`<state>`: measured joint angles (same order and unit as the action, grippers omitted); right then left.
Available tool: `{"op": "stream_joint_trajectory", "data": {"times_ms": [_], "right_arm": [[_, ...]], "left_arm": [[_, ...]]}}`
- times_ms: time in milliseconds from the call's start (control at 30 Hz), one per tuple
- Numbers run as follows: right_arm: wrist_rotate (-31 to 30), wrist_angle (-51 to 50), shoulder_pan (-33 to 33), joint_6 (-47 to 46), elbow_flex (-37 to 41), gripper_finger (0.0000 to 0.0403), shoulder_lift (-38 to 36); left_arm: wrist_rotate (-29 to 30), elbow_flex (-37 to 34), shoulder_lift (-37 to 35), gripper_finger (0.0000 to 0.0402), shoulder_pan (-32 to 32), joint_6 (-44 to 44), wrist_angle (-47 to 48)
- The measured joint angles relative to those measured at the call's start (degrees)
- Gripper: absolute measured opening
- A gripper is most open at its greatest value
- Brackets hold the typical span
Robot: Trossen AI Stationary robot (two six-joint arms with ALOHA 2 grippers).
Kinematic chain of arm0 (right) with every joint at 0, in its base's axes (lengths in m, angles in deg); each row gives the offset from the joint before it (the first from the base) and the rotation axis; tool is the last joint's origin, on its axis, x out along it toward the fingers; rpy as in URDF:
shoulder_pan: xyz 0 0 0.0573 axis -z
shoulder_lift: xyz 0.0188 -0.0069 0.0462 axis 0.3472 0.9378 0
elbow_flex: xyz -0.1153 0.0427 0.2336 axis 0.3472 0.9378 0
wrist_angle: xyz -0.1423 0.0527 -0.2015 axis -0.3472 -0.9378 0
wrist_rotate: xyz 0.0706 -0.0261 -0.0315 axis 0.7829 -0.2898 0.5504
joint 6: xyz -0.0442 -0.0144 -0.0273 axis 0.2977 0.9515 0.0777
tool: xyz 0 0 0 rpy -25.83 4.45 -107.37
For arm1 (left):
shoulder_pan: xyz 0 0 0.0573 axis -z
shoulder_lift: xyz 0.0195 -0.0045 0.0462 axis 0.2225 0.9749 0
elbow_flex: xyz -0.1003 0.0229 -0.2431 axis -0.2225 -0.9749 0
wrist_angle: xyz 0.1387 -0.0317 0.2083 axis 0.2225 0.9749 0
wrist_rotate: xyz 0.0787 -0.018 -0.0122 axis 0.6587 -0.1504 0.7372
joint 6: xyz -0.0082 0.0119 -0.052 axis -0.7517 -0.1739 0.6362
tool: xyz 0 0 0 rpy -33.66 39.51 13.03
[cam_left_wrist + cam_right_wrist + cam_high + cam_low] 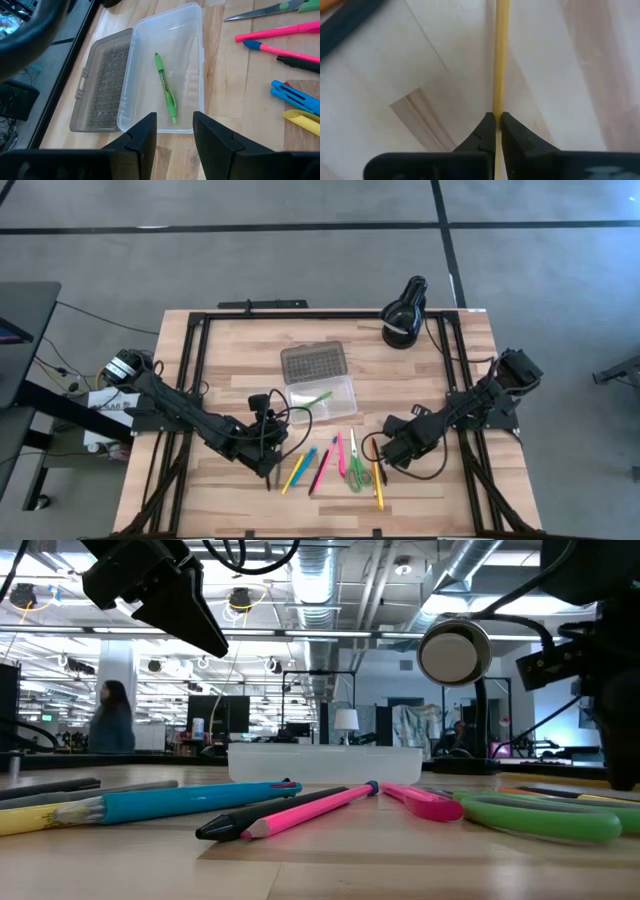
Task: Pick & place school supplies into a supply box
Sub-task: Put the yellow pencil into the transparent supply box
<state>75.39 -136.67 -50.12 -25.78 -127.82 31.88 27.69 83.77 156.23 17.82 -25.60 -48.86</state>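
The clear supply box (324,397) lies open with its grey dotted lid (102,85) folded flat toward the far side. A green pen (166,91) lies on the box floor. Blue, yellow and pink pens (318,467) and green-handled scissors (356,470) lie on the table near the front edge. My left gripper (175,131) is open and raised above the table just in front of the box, touching nothing. My right gripper (496,125) is low, right of the scissors, and shut on a yellow pencil (378,486). My right gripper pinches the yellow pencil's shaft (497,102) between its two fingertips, one on each side. The pencil runs straight out ahead of the fingers, close over the wooden table. I cannot tell whether it is lifted or still lies on the wood.
A black round lamp-like object (404,311) stands at the table's far right. Black rails (190,370) run along the left, right and far edges. Loose cables loop beside each gripper. Bare wood shows left of the box and near the front corners.
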Motion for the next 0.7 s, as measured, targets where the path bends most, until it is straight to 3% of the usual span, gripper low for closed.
{"op": "stream_joint_trajectory", "data": {"times_ms": [200, 400, 533, 700], "right_arm": [[-3.32, -8.93, -0.06, 0.34, -6.36, 0.0001, 0.00], [-9.37, -11.97, 1.52, 6.96, -13.59, 0.0000, 0.00], [-13.79, -7.49, 5.32, 16.05, -16.36, 0.0000, -0.02], [-14.85, 5.20, 12.23, 30.26, -16.70, 0.0000, -0.04]], "left_arm": [[0.02, 0.00, 0.00, 0.0123, -0.02, 0.00, 0.02], [0.02, 0.00, 0.00, 0.0123, 0.00, 0.00, 0.14], [0.73, 0.00, 0.00, 0.0123, 0.02, 0.14, 0.16], [2.96, 0.00, 0.00, 0.0123, 1.01, 3.01, 2.23]]}}
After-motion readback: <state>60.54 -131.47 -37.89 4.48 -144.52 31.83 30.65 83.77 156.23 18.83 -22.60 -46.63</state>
